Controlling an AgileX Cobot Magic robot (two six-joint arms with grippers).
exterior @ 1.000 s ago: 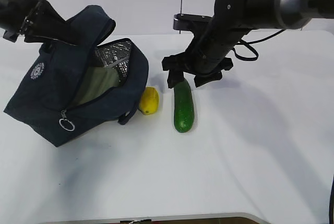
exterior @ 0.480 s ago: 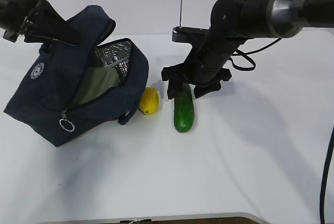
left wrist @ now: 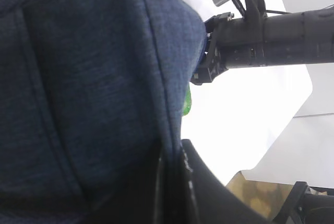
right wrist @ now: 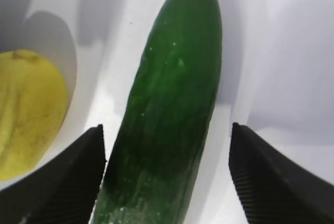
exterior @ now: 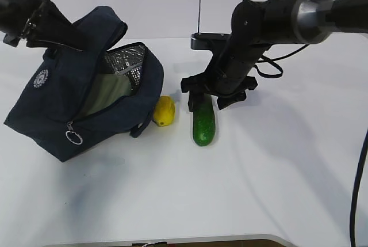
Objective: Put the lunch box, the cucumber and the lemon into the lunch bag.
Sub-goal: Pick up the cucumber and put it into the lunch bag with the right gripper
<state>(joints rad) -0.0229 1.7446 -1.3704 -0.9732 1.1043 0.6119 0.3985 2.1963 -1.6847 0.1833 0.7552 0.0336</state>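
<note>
The dark navy lunch bag point(exterior: 69, 106) lies tilted on the white table, its mouth open and showing the foil lining. The pale green lunch box point(exterior: 109, 94) sits inside it. My left gripper point(exterior: 35, 21) is shut on the bag's upper fabric and holds it up; the fabric point(left wrist: 94, 78) fills the left wrist view. The yellow lemon point(exterior: 164, 110) lies beside the bag, and the dark green cucumber point(exterior: 203, 123) lies right of it. My right gripper point(exterior: 208, 101) is open and straddles the cucumber's far end point(right wrist: 167, 109). Its left finger is close against the cucumber; the right one stands apart. The lemon point(right wrist: 28, 112) lies at the left.
The bag's silver ring zip pull point(exterior: 73, 137) hangs at the front. The right arm point(left wrist: 271, 38) shows beyond the bag's edge in the left wrist view. The table's front edge point(exterior: 230, 240) runs along the bottom.
My right gripper has come down lower over the cucumber's far end, covering more of it. The cucumber, lemon, bag and left gripper have not moved.
</note>
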